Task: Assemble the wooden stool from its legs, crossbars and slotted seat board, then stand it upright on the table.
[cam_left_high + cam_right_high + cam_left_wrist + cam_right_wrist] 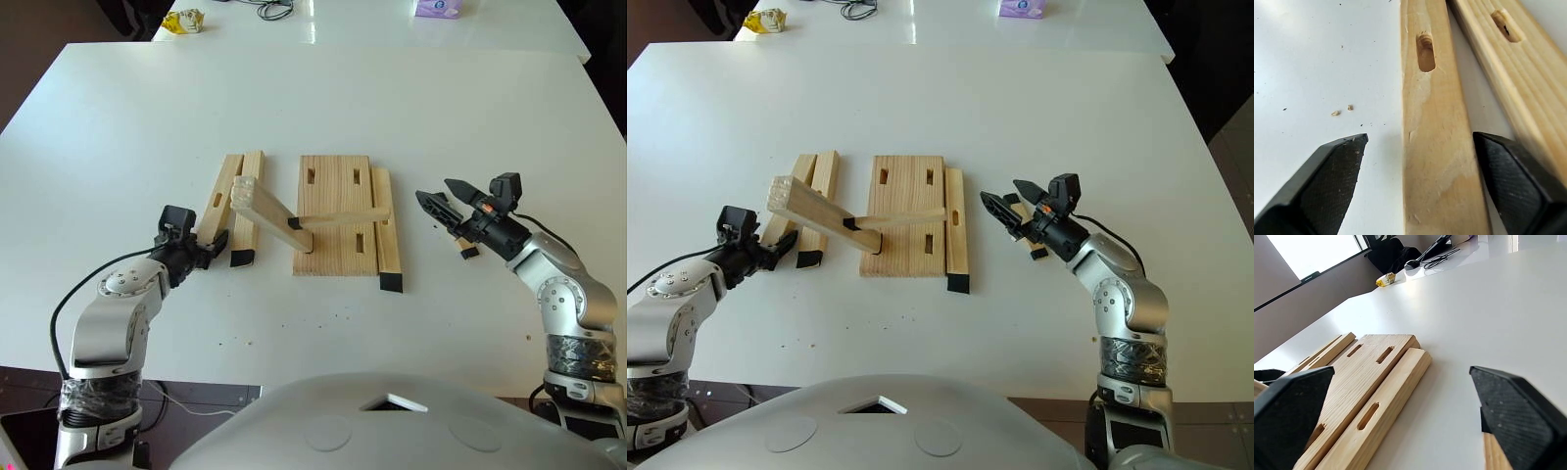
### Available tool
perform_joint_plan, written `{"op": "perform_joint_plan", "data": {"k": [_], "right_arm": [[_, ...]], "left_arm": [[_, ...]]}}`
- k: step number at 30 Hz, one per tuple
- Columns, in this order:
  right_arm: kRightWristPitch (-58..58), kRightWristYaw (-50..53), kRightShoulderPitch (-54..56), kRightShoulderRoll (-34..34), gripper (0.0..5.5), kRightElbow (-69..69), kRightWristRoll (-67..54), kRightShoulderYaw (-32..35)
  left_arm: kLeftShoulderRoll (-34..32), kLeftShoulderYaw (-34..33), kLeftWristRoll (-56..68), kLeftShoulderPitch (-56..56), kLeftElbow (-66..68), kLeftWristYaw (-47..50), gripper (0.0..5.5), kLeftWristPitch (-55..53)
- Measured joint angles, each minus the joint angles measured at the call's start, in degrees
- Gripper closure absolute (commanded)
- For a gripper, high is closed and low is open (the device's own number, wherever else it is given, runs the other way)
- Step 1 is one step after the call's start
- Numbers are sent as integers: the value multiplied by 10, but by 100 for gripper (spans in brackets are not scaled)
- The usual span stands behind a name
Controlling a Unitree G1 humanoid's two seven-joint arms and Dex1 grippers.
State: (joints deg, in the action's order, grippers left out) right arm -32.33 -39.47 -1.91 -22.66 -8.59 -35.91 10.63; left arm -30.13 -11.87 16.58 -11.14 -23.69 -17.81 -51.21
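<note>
Where the leftmost leg (1437, 112) runs near-to-far, the left gripper (1420, 139) straddles its near end, spread wide.

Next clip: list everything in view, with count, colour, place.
table: one, white.
seat board: one, light wood, slotted, table centre.
flat legs: three, light wood; two left of the board, one along its right edge.
raised leg: one, light wood, tilted up from the board.
crossbar: one, light wood, joined to raised leg, over the board.
short piece: one, wood, right of the board.
yellow object, purple pack: one each, far table.
left gripper: black, jaws open astride a flat leg.
right gripper: black, jaws open, above the short piece.
</note>
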Motion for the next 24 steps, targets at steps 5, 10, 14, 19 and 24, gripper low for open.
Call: {"op": "perform_joint_plan", "data": {"k": [5, 10, 14, 19, 24], "right_arm": [[1, 10, -10, 11, 39, -4, 0, 0], [4, 12, -14, 20, 39, -5, 0, -1], [5, 15, -18, 22, 39, -7, 0, -1], [6, 21, -18, 27, 39, -8, 1, -2], [19, 27, -10, 43, 39, -3, 3, -7]], "left_arm": [[1, -10, 24, 12, -6, -7, 259, -43], [5, -24, 44, 21, 2, -12, 327, -65], [3, -27, 46, 26, 14, -17, 350, -64], [-1, -27, 48, 25, 24, -30, 350, -59], [-2, -49, 68, 36, 48, -48, 350, -43]]}}
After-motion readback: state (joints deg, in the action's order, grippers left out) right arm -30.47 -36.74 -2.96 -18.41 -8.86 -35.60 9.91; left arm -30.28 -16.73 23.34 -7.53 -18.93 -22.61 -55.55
